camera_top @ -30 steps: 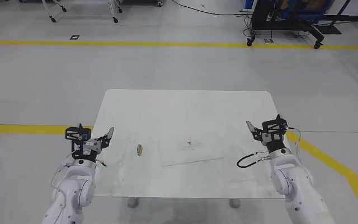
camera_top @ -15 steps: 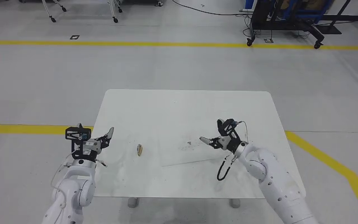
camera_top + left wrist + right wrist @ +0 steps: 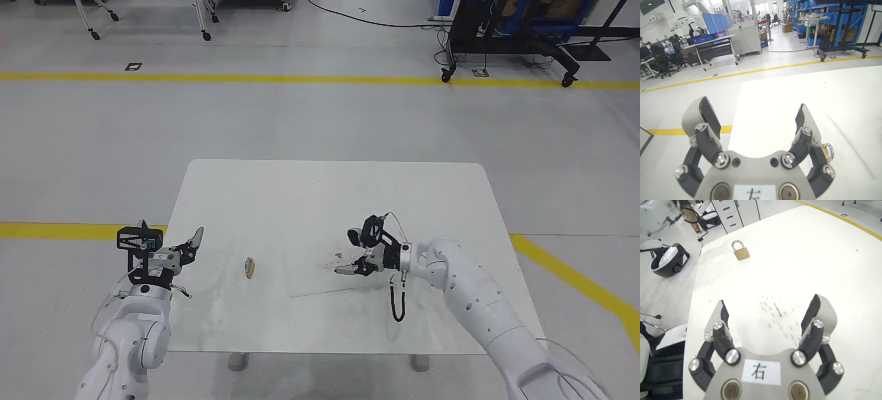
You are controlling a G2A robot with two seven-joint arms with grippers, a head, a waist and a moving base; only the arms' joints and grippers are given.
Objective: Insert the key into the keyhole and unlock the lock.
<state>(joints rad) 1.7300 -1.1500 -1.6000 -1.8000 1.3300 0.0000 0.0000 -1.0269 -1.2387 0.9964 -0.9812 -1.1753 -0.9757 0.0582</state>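
A pale glossy floor [image 3: 300, 115] crossed by yellow tape lines [image 3: 250, 77] surrounds the white rectangular table [image 3: 330, 195]. Black swivel office chairs [image 3: 659, 60] and blue metal shelving racks [image 3: 806, 8] stand beyond.

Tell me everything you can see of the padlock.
The padlock is small, with a squarish brass-coloured body and a silvery, arched metal shackle. Both legs of the shackle enter the body, so it looks locked. It stands upright on the white table, on the robot's left half and somewhat toward the near edge. Only the table touches it. Its keyhole cannot be made out, and no key sticks out of it.
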